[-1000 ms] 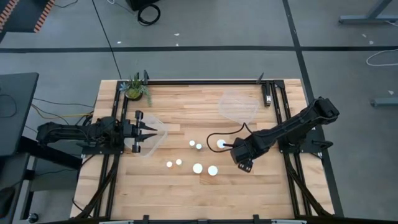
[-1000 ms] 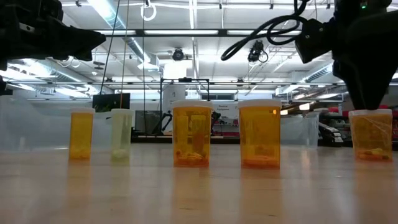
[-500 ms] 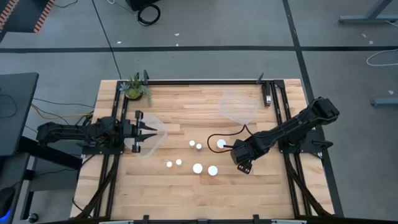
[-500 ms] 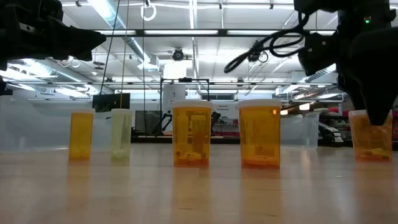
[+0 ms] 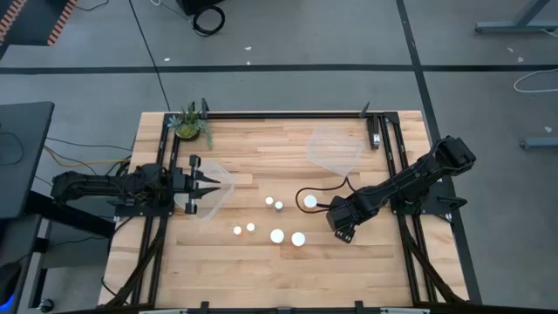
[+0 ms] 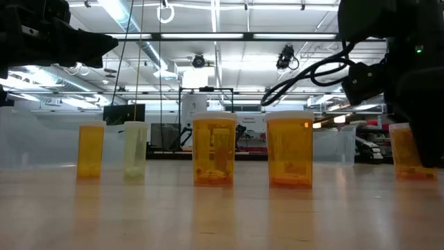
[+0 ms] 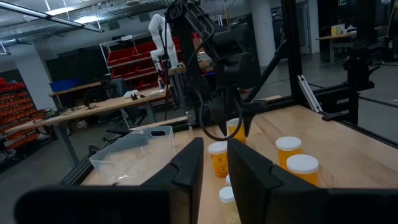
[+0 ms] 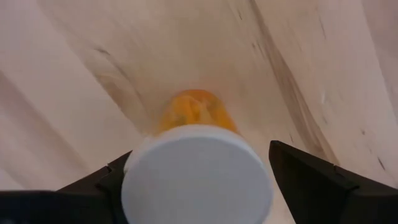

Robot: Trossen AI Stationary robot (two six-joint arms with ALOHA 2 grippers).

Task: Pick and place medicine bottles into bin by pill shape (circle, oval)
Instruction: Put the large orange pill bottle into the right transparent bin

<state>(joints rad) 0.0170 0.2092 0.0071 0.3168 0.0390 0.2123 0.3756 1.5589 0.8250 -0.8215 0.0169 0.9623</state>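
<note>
I have the right tool (image 5: 341, 228) low over the right half of the wooden surface (image 5: 288, 262), its fingers (image 8: 314, 180) spread wide to either side of a medicine bottle (image 8: 196, 165). The right wrist view looks straight down on that bottle: a smooth round white cap with a translucent orange body below it, standing upright, long axis vertical, on pale wood grain. Neither finger is touching it that I can see.

From the high view I count more white caps standing in a loose cluster mid-surface: one bottle (image 5: 309, 201) just left of the right arm, two larger ones (image 5: 277, 235) (image 5: 298, 238) nearer, two small ones (image 5: 237, 231) (image 5: 251, 228) to their left, and another small pair (image 5: 268, 201) (image 5: 279, 206) farther back. The low view shows their cylinders all upright, most orange and see-through, one pale (image 6: 134, 148).

The left tool (image 5: 212, 185) hovers at the left side over a clear plastic bin (image 5: 223, 180), its fingers (image 7: 188, 165) slightly parted with nothing between them. A second clear bin (image 5: 334, 148) sits far right, and a small green potted plant (image 5: 189, 123) at the far left corner.
</note>
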